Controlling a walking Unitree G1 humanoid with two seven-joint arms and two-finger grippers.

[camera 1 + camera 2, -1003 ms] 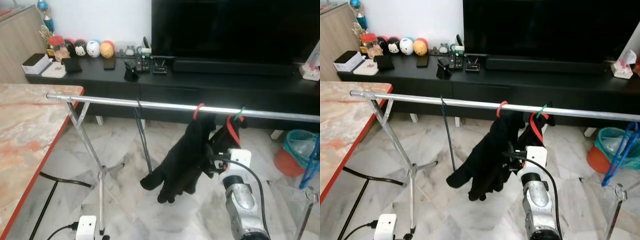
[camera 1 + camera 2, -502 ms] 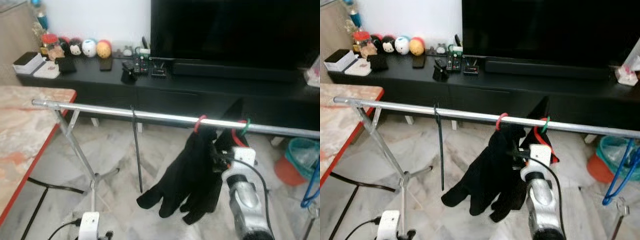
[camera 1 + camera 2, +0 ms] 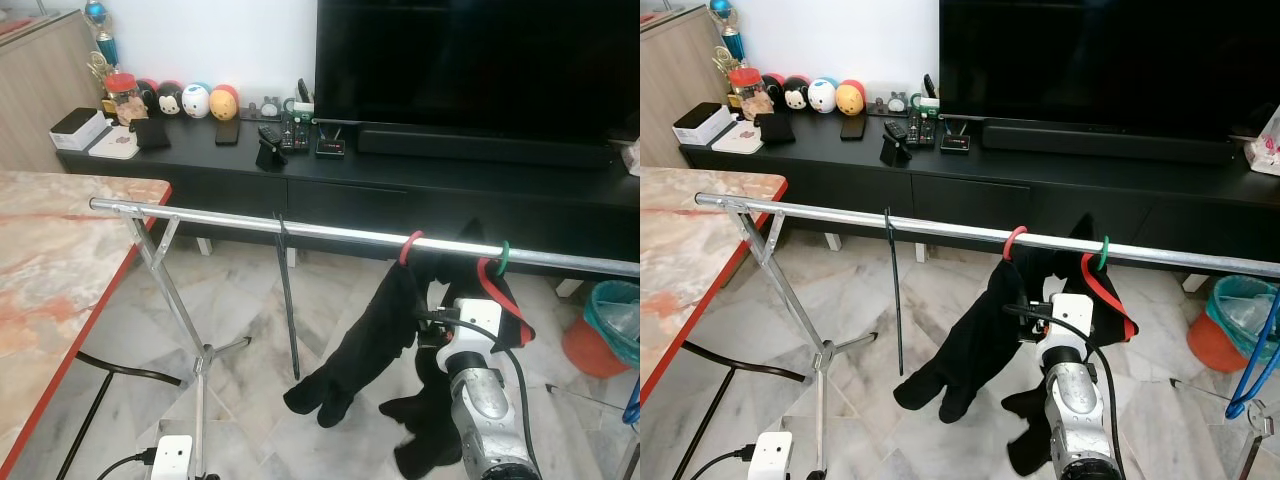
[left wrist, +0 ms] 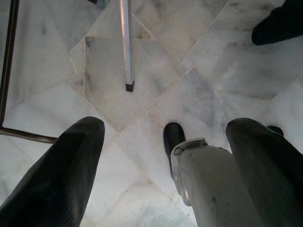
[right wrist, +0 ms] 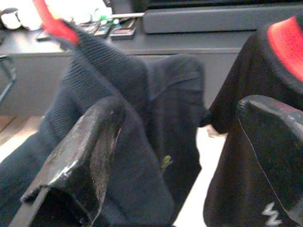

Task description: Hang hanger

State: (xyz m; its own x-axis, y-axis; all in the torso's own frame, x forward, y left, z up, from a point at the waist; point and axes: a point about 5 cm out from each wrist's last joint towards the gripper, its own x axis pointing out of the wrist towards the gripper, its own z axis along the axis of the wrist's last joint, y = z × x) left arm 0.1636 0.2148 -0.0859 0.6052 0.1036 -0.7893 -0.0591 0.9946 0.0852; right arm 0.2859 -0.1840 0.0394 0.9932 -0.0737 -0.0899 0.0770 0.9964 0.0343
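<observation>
A silver clothes rail (image 3: 300, 229) crosses in front of me. A red hanger hook (image 3: 408, 246) and a green hanger hook (image 3: 503, 251) sit on it, right of centre. A long black garment (image 3: 365, 345) hangs from the red hook. A black garment with a red band (image 3: 1108, 293) hangs under the green hook. My right arm (image 3: 482, 398) reaches up between the two garments, just below the rail. My right gripper (image 5: 175, 156) is open, with black cloth right in front of its fingers (image 5: 80, 156). My left gripper (image 4: 165, 165) hangs open over the marble floor.
A black TV console (image 3: 420, 185) with small items runs behind the rail. A marble-top table (image 3: 50, 270) stands to the left. The rack's legs (image 3: 200, 365), the white wrist part of my left arm and a cable lie below. A teal bin (image 3: 615, 318) and a blue hanger (image 3: 1255, 355) are at the right.
The whole view has shifted. The black garments have swung and now hang lower and more spread around my right wrist. Both hooks have stayed on the rail.
</observation>
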